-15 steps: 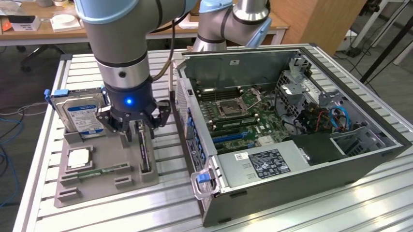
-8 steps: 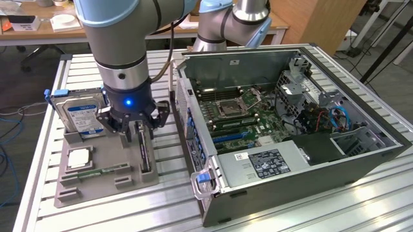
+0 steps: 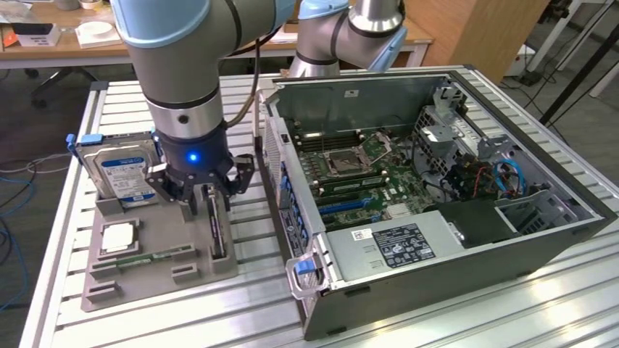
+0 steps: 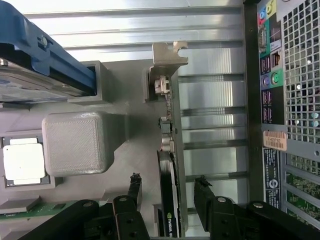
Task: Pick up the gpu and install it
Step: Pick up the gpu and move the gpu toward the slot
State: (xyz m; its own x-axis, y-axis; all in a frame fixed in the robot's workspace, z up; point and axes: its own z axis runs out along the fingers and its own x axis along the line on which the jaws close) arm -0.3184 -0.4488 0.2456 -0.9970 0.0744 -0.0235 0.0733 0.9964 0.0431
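The gpu (image 3: 217, 230) stands on its long edge in a slot of the grey parts holder (image 3: 145, 279), beside the open computer case. From the wrist it appears edge-on as a thin dark card (image 4: 170, 165) with its silver bracket (image 4: 168, 56) at the far end. My gripper (image 3: 207, 194) hangs straight over it, open. The gripper (image 4: 168, 189) has one black finger on each side of the card, with a visible gap on both sides. Nothing is held.
On the holder, a blue-labelled hard drive (image 3: 121, 172) stands upright, a CPU (image 3: 118, 237) lies flat and a memory stick (image 3: 159, 255) stands on its long edge. The open case (image 3: 541, 239) lies on the exterior view's right, with the motherboard (image 3: 363, 177) exposed; its rear panel (image 4: 290, 100) is close to the gpu.
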